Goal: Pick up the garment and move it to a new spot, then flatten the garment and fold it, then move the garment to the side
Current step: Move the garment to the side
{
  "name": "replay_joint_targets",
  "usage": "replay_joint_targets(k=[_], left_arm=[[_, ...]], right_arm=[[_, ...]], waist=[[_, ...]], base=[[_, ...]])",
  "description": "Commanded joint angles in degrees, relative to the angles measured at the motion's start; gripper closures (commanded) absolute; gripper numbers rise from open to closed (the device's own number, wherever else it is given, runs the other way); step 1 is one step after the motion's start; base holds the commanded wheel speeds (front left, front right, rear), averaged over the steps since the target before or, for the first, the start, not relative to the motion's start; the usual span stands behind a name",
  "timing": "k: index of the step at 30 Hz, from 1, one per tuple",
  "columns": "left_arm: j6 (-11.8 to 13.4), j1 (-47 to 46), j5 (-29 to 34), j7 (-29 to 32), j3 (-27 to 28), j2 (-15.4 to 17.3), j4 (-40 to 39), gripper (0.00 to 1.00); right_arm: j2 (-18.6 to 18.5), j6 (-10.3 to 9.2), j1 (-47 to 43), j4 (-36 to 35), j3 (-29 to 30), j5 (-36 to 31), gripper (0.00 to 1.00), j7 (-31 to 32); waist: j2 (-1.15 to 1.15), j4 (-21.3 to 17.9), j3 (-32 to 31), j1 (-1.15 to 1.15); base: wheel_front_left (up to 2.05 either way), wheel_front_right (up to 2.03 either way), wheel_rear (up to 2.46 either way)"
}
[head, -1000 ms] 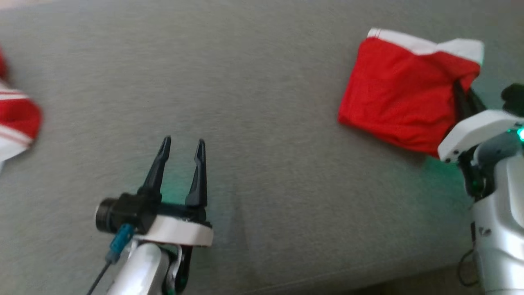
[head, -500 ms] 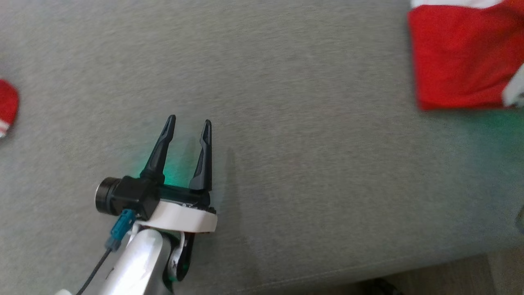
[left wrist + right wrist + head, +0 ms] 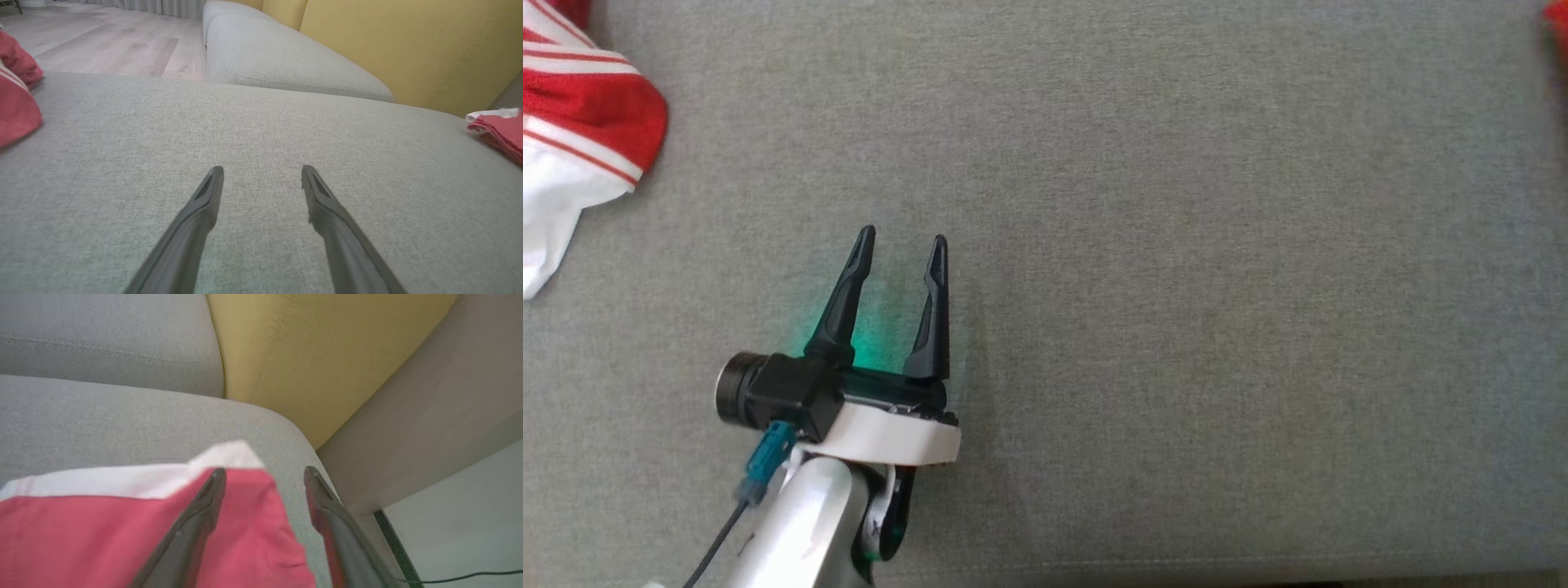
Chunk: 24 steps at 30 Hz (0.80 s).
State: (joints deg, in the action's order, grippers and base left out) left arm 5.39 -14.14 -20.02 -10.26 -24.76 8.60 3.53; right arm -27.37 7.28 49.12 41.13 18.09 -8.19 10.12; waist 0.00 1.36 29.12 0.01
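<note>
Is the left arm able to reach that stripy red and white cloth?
Probably yes: the left gripper is open, and only bare grey cushion lies between it and the stripy cloth.

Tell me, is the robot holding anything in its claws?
Nothing. The left gripper is open over the cushion; the right gripper is open above the red garment.

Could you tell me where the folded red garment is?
Right wrist view: the folded red, white-banded garment lies at the grey cushion's right corner, beneath the right gripper.
</note>
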Motion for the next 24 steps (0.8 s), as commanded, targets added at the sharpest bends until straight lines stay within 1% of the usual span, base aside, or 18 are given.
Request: replay_joint_targets(k=[1, 5, 10, 17, 22, 24], left_arm=[[0.4, -0.9, 0.1, -0.8, 1.2, 0.2, -1.3, 0.00], [0.5, -1.0, -0.3, -1.3, 1.3, 0.0, -0.5, 0.00], [0.6, -0.6, -1.1, -1.9, 2.2, 0.2, 0.6, 0.00], [1.2, 1.2, -2.7, -3.1, 4.0, 0.2, 2.4, 0.00], [2.0, 4.5, -4.8, -3.7, 6.5, 0.6, 3.6, 0.00], [2.4, 6.3, -5.6, -3.8, 7.7, 1.1, 4.0, 0.00]], right_arm=[[-0.7, 0.21, 1.0, -1.5, 0.2, -0.8, 0.00, -1.6], [2.3, 0.21, 1.4, -1.4, -0.6, -1.6, 0.00, -4.4], [7.1, 0.21, 0.3, -2.9, -3.7, 0.1, 0.00, -7.4], [13.7, 0.21, -3.7, -5.3, -11.4, 2.9, 0.00, -11.0], [18.8, 0.21, -9.4, -7.4, -16.0, 4.6, 0.00, -13.1], [20.3, 0.21, -11.8, -8.2, -17.4, 5.6, 0.00, -13.6]], waist=[[0.00, 0.0, -0.2, -0.01], [0.00, -0.6, -1.6, -0.01], [0.00, -1.8, -5.1, -0.01], [0.00, -2.4, -13.8, -0.01], [0.00, -2.7, -20.3, -0.01], [0.00, -2.9, -22.3, -0.01]], base=[[0.00, 0.00, 0.00], [0.00, 0.00, 0.00], [0.00, 0.00, 0.00], [0.00, 0.00, 0.00], [0.00, 0.00, 0.00], [0.00, 0.00, 0.00]])
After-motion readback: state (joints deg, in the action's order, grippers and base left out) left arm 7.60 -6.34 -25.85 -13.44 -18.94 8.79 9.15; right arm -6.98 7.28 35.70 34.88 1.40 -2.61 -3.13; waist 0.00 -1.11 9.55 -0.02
